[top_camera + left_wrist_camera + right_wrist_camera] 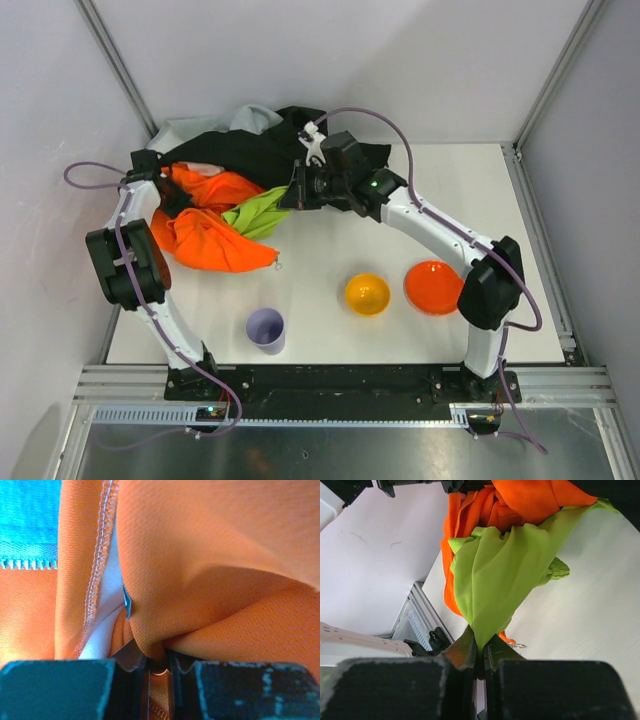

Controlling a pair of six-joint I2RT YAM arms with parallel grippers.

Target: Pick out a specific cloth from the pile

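The lime-green cloth (257,213) sticks out from the pile (240,150) at the back left, between the black and orange garments. My right gripper (293,190) is shut on the cloth's end; in the right wrist view the cloth (505,575) stretches taut from the jaws (481,647) back into the pile. My left gripper (172,196) is pressed into the bright orange garment (210,235) and is shut on a fold of it; the left wrist view shows orange fabric (210,570) pinched at the gripper (157,662).
A lilac cup (266,329) stands near the front left. A yellow bowl (367,294) and an orange bowl (433,287) sit at the front middle and right. White walls close in behind and beside the pile.
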